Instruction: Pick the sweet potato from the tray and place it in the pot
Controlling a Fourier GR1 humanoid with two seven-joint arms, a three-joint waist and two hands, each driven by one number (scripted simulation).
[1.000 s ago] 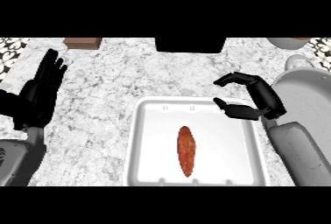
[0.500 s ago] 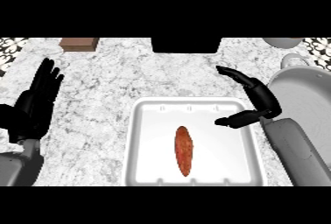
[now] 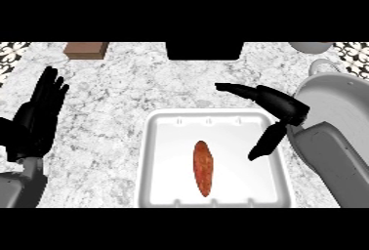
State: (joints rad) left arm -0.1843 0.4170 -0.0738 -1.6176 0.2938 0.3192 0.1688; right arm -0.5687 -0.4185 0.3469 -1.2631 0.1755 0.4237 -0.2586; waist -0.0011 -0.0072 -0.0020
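1. On the marble counter (image 3: 130, 97) a white tray (image 3: 166, 190) is seen, and the sweet potato (image 3: 202, 168) is laid lengthwise at its middle, touched by nothing.
2. The right hand (image 3: 282, 108) is held above the tray's right rim, fingers spread wide and released, the thumb pointed down toward the tray floor.
3. The left hand (image 3: 37, 117) is rested at the left edge, fingers straight and turned up, holding nothing.
4. A brown block (image 3: 86, 49) is seen at the far edge.

Grey-white marbled counter (image 3: 130, 93), patterned edges
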